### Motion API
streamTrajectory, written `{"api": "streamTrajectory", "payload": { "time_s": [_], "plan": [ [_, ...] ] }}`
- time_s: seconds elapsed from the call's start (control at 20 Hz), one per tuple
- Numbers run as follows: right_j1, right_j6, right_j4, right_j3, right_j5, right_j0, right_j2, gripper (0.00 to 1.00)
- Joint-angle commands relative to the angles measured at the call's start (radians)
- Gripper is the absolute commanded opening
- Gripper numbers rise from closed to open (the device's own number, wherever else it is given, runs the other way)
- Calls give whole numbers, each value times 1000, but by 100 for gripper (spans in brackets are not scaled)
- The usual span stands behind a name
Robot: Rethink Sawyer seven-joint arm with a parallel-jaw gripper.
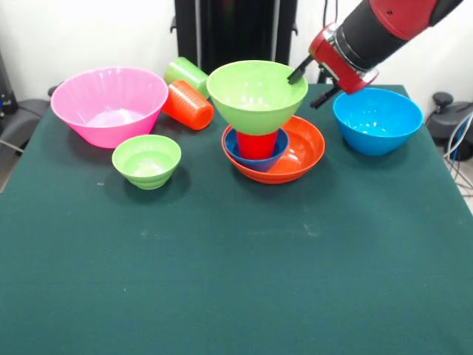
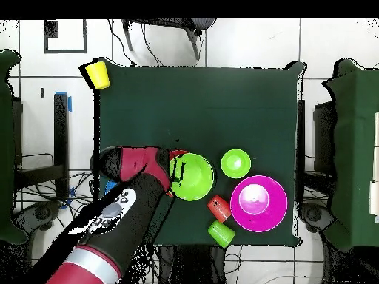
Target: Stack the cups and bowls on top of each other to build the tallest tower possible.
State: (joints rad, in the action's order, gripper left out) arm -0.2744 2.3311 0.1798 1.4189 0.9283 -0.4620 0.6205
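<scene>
Yellow cup point(image 2: 97, 74) sits off the table's point(image 2: 222, 111) corner.

A: Where does the front view sit?
B: Low across the table point(image 1: 236, 296), facing the arm point(image 1: 384, 29), fairly near.
A: And overhead?
B: High, straight down, turned half round. Both share the table point(image 2: 200, 96) and bowls.

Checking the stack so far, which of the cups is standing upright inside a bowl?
The red cup, upright in the small dark blue bowl; the orange and light green cups lie sideways.

Arm point(image 1: 392, 22) comes in from upper right, angled down-left; gripper point(image 1: 309, 85) w/ two black fingers point(image 1: 298, 72) spread apart, holding nothing.
</scene>
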Motion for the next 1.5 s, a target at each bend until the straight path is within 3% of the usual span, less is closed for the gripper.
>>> {"api": "streamTrajectory", "payload": {
  "time_s": [0.05, 0.35, 1.0, 1.5],
  "plan": [
    [35, 274, 54, -94, 101, -8, -54, 100],
    [55, 317, 58, -166, 184, -25, -29, 100],
    [60, 365, 68, -149, 158, -63, -16, 100],
    [82, 368, 50, -187, 193, -96, 20, 100]
  ]
}}
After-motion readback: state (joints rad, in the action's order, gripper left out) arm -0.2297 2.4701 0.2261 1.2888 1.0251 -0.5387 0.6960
